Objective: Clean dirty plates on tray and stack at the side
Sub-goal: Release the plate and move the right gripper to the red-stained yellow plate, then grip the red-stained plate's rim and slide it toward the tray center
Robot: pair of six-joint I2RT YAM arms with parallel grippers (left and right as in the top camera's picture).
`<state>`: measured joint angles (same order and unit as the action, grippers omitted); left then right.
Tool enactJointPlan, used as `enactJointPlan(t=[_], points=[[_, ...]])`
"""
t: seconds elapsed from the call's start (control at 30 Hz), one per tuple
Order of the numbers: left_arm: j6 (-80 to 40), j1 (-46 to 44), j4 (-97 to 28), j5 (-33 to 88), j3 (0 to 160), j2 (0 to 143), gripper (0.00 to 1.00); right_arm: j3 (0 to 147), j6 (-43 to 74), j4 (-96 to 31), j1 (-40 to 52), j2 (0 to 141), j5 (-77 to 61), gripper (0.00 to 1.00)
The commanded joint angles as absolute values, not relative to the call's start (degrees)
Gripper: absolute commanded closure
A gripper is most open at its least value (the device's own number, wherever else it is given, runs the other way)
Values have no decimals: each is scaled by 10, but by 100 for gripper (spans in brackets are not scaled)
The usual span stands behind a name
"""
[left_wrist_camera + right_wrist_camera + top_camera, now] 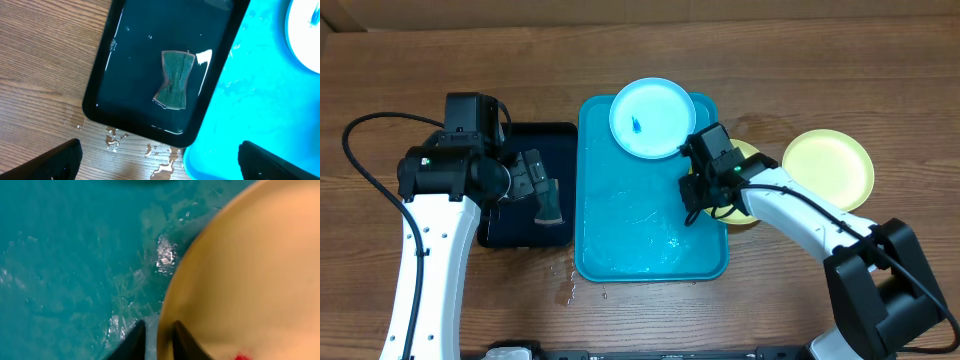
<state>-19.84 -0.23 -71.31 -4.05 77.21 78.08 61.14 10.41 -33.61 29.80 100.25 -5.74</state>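
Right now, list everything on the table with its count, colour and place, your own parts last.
turquoise tray: one, wet, centre.
light-blue plate: one, blue smear, top of turquoise tray.
gripped yellow plate: one, red smear, tray's right edge.
loose yellow plate: one, pale yellow, table, far right.
black tray: one, left of turquoise tray.
sponge: one, green, in black tray.
table: one, brown wood.
left gripper: black, open, above black tray.
right gripper: black, shut on gripped yellow plate's rim.
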Motion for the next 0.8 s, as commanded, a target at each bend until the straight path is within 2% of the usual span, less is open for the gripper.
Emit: enactJointPlan(t=[0.0,0.03,0.23,0.4,0.67,0.77], points=[[-210,0,-713,-36,773,785,0,607,121,-330,307,1004,-56,93],[-210,0,-713,-36,773,785,0,607,131,-330,310,1004,-59,96],[-210,0,-713,-36,773,785,0,608,217,-309,338,1004,-137,96],[-210,0,-713,-36,773,785,0,608,297,-263,392,1004,-144,96],[-210,0,-713,-36,773,785,0,608,417,-232,479,1004,-36,96],[-210,0,-713,-36,773,785,0,608,423,-214,495,1004,-26,96]])
